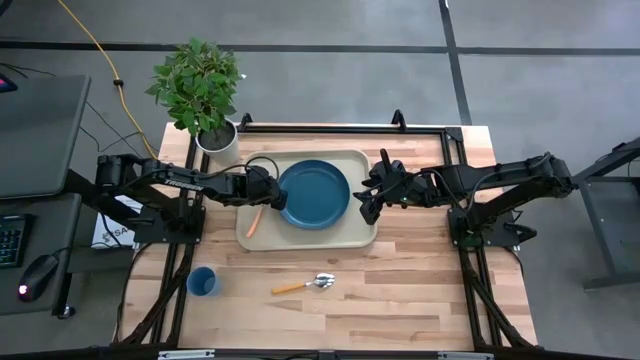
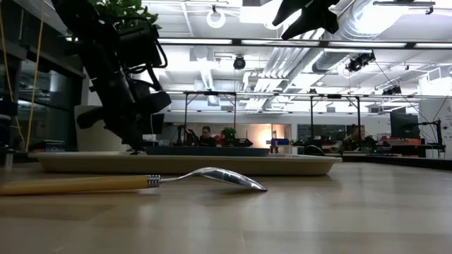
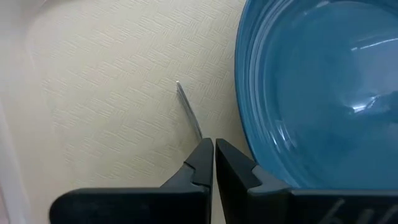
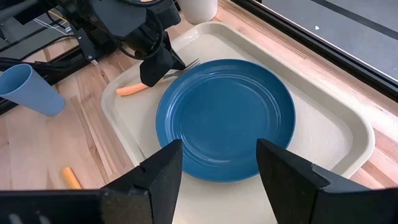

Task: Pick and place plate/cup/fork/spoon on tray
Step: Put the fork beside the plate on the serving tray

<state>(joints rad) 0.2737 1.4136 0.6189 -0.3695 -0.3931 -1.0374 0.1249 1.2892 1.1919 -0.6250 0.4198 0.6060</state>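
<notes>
left gripper (image 1: 272, 192) sitting low over the tray (image 1: 362, 236), fingers pinching the fork (image 4: 149, 81) right beside the plate (image 1: 314, 193), right gripper (image 4: 217, 171) hovering near the tray's other side, fingers spread, spoon (image 1: 303, 284) and cup (image 1: 202, 282) lying on the table (image 1: 400, 290)

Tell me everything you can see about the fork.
The fork has thin silver metal tines and a light orange-tan handle. It is held on its edge just over the tray, beside the plate, tines near the plate's rim. The left gripper is shut on its middle; handle end sticks out toward the tray's edge.
</notes>
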